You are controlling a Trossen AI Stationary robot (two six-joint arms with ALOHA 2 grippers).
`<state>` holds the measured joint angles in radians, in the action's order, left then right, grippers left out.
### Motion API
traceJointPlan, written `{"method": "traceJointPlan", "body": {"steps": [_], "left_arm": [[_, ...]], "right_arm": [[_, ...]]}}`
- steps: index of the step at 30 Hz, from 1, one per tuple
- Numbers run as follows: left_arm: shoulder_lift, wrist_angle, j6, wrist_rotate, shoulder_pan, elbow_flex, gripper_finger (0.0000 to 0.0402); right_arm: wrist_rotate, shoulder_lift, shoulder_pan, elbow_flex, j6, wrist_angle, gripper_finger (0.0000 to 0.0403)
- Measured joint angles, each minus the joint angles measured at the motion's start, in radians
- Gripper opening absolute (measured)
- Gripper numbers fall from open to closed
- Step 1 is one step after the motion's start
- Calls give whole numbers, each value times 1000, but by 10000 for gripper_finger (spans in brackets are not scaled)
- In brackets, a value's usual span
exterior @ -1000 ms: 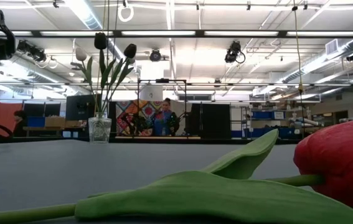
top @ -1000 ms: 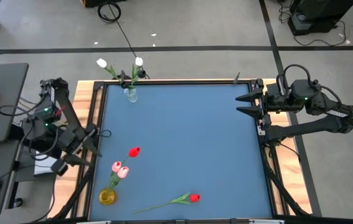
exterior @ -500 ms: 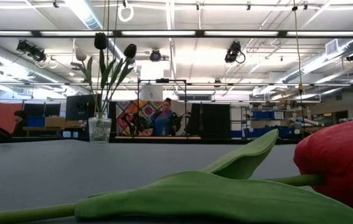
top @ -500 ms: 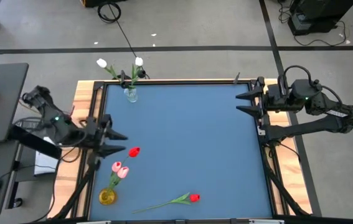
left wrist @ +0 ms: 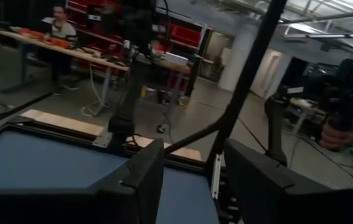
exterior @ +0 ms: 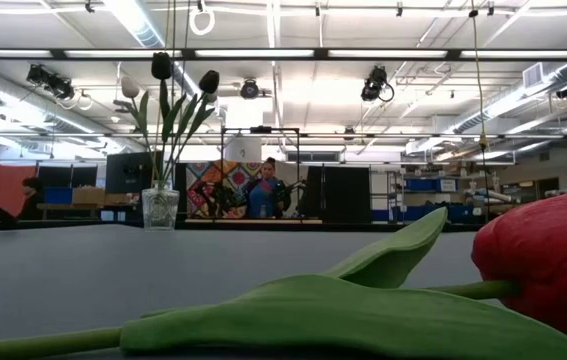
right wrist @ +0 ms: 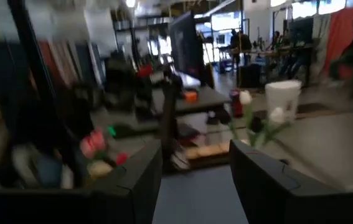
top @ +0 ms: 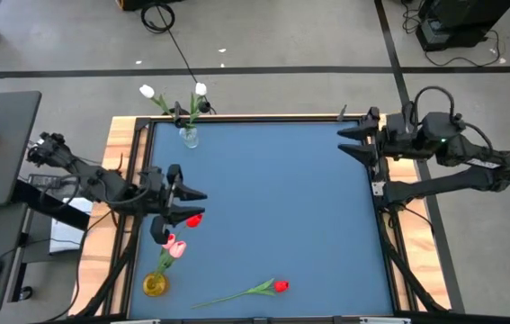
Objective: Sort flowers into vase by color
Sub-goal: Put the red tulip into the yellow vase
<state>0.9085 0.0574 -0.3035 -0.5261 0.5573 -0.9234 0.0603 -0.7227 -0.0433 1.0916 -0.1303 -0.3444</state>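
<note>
I have the left gripper point(top: 193, 203) out over the table's point(top: 272, 198) blue mat, fingers apart and holding nothing. Just beside its fingertips, touching or nearly so in the high view, is a red tulip head point(top: 193, 220); I cannot tell whether that stem stands in a vase or lies loose. A little further from the gripper, toward the near edge, two pink tulips point(top: 174, 244) stand in the yellow vase point(top: 154, 285), their heads leaning toward my fingers. So that vase holds two pink for certain, with the red one close above them.

Further off along the near edge, one red tulip point(top: 281, 286) lies flat on the mat, stem and leaves trailing away from its head toward the yellow vase. In the low view its head point(exterior: 543, 262) fills the foreground with a broad leaf in front.

Far from the left gripper, at the back edge of the table, a clear glass vase point(top: 189, 137) holds two white and two black tulips point(top: 147, 92) whose heads lean out past the table's rim.

My count: two white, two black, two pink, two red, eight flowers and two vases.

The right gripper point(top: 352, 141) waits at the opposite back corner, well apart from every flower, its fingers spread and empty.
</note>
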Motion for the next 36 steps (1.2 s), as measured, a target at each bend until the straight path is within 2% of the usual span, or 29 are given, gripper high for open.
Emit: {"method": "traceJointPlan", "body": {"steps": [4, 9, 14, 23, 27, 33, 36], "left_arm": [[3, -5, -1, 76, -28, 0, 173], [-17, -11, 0, 92, -25, 0, 173], [-67, -93, 4, 93, -15, 0, 173], [-152, -225, -18, 149, -15, 0, 173], [-185, -266, -27, 150, -15, 0, 173], [-206, -338, -26, 158, -33, 0, 173], [-197, -387, -25, 178, -39, 0, 173]], "right_arm": [[7, -61, 0, 0, -253, 58, 195], [-8, -173, 2, 0, -592, 62, 195], [6, -320, 4, 0, -713, 157, 195], [-73, -592, -12, 0, -858, 431, 195], [-9, -679, 5, 0, -1070, 386, 189], [143, -761, 103, 0, -1390, 246, 173], [186, -801, 155, 0, -1539, 156, 166]]}}
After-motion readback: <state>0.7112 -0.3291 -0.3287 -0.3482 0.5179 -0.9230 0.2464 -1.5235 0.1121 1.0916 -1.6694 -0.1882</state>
